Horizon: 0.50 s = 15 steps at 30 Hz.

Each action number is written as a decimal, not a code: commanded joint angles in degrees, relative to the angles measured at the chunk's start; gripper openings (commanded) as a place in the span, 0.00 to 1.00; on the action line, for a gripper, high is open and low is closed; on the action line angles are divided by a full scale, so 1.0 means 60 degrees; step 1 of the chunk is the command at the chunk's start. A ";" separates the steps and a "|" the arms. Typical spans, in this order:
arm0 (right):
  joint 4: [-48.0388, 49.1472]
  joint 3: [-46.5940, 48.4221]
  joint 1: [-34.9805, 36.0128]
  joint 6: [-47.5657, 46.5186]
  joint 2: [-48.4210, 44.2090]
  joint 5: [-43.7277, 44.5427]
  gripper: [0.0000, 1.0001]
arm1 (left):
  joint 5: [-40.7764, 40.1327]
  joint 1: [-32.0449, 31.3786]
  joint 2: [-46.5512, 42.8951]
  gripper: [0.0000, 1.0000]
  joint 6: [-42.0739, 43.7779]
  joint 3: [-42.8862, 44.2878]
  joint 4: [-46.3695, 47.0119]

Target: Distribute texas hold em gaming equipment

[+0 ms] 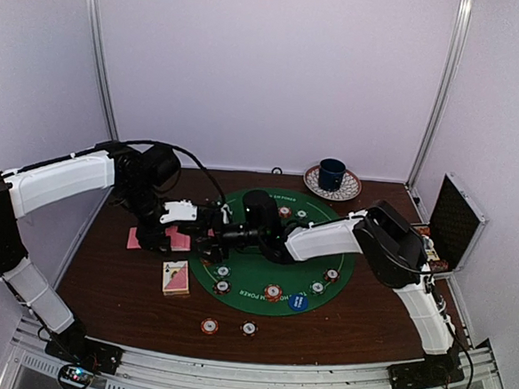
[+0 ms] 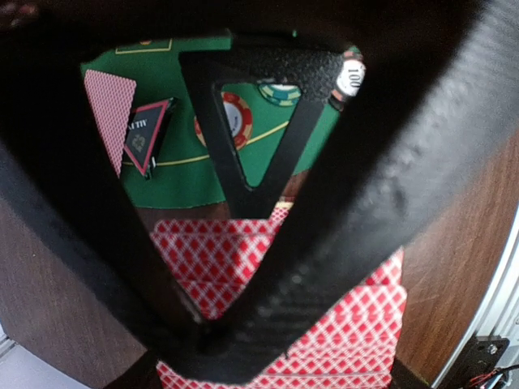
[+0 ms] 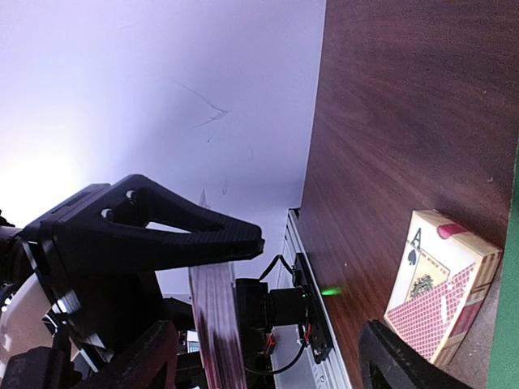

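Note:
My left gripper is shut on a stack of pink-backed playing cards at the left edge of the round green mat. My right gripper faces it, open, with the stack's edge between its fingers. More pink cards lie on the table to the left. Striped chips and a blue button sit on the mat; two chips lie near the front. A black red-edged triangle marker and a single card rest on the mat.
A card box lies on the wood, left of the mat. A blue mug on a patterned saucer stands at the back. A silver-edged black case stands open at the right wall.

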 commanded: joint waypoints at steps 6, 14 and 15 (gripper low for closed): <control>0.2012 -0.0095 0.0096 0.0966 0.0142 0.0043 0.82 | 0.0180 -0.0031 0.0059 0.00 -0.0123 0.0425 0.0027; 0.2530 0.0331 0.0189 0.1539 0.0771 0.0000 0.83 | 0.0193 -0.0031 0.0143 0.00 -0.0119 0.0554 -0.0077; 0.2534 0.0397 0.0207 0.1548 0.0852 -0.0009 0.83 | 0.0194 -0.0031 0.0161 0.00 -0.0121 0.0562 -0.0103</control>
